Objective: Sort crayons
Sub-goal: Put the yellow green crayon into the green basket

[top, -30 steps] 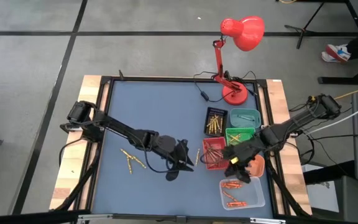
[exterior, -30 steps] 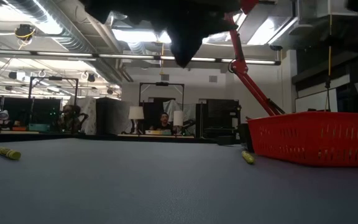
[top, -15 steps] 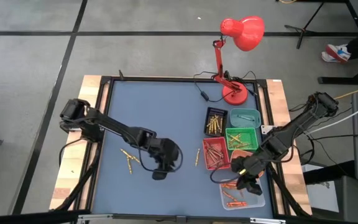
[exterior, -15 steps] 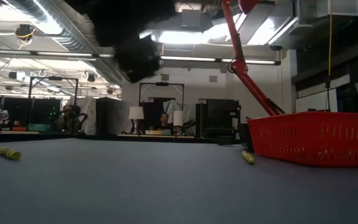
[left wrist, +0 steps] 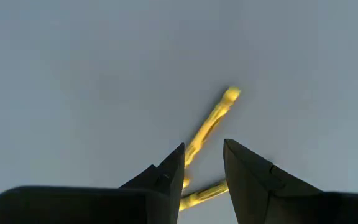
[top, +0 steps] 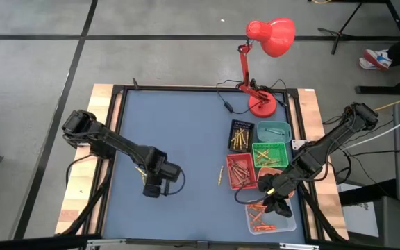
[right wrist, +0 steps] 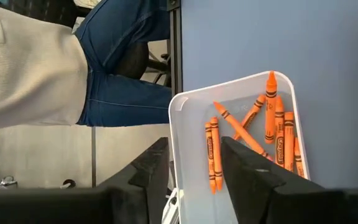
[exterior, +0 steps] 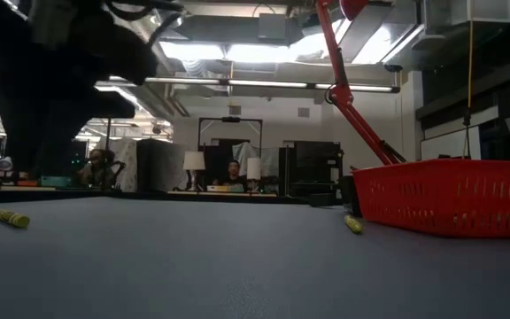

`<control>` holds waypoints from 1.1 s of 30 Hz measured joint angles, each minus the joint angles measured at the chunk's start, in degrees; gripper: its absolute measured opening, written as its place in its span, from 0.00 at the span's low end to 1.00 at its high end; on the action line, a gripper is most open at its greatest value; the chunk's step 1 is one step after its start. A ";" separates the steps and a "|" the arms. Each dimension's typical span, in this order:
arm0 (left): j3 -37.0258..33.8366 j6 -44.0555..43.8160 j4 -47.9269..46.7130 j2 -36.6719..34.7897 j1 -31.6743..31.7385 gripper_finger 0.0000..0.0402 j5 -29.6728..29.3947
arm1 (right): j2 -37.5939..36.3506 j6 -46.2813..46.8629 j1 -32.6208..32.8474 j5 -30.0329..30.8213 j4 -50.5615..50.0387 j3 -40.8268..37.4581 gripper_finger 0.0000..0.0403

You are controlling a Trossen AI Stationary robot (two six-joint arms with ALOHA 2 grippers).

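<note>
Three yellow crayons point(left wrist: 213, 121) lie on the blue mat at the table's left; in the high view they point(top: 139, 171) show beside my left gripper point(top: 153, 183). That gripper point(left wrist: 204, 158) points down, open, with the crayons in line with its gap, and touches none. My right gripper point(top: 273, 199) hangs open point(right wrist: 194, 155) over the clear tray point(top: 281, 223), which holds several orange crayons point(right wrist: 253, 134). A lone yellow crayon point(top: 221, 175) lies left of the red tray point(top: 239, 171).
A black tray of yellow crayons point(top: 240, 135), a teal tray point(top: 274, 130), a green tray point(top: 268, 153) and an orange tray point(top: 288, 183) stand at the right. A red lamp point(top: 262, 104) stands at the far right. A seated person point(right wrist: 73, 68) is beyond the table's edge.
My left gripper has swung from the middle of the table toward its left edge and tipped to point down over the yellow crayons. My right gripper has gone from the red and orange trays toward the near edge, to above the clear tray, and opened.
</note>
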 joint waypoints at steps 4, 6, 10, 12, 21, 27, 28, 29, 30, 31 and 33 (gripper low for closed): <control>0.00 3.28 -2.09 0.02 -1.47 0.24 -3.37 | 0.00 -0.04 0.00 2.68 0.01 0.00 0.36; -0.43 4.72 -1.15 0.02 -1.89 0.24 -3.52 | 0.00 -0.02 0.00 3.54 0.00 0.00 0.36; -3.17 5.08 0.82 0.02 -2.37 0.24 -3.48 | 0.00 -0.02 0.00 4.24 -0.01 0.00 0.36; -5.10 5.12 2.63 0.02 -2.39 0.24 -3.50 | 0.00 -0.03 0.00 4.26 0.01 0.00 0.36; -12.77 5.12 12.20 -0.29 -2.39 0.24 -3.34 | 0.00 -0.04 0.00 4.37 0.03 0.00 0.36; -13.45 5.14 12.85 -0.24 -2.39 0.23 -4.44 | 0.00 -0.13 0.00 8.67 0.06 0.00 0.36; -13.46 5.17 13.08 -0.26 -2.38 0.22 -4.49 | 0.00 -0.15 0.00 9.54 0.06 0.00 0.36; -13.50 5.19 13.46 -0.24 -2.26 0.21 -4.50 | 0.00 -0.24 0.00 10.60 0.06 0.00 0.36; -13.51 5.21 13.79 -0.24 -2.17 0.19 -4.48 | 0.00 -0.37 0.00 11.74 0.06 0.00 0.36; -13.53 5.21 14.23 -0.24 -2.01 0.18 -4.48 | 0.00 -0.71 0.00 12.85 0.06 0.00 0.36; -13.62 5.19 15.01 -0.20 -1.53 0.14 -4.73 | 0.00 -2.20 0.00 15.41 0.06 0.00 0.36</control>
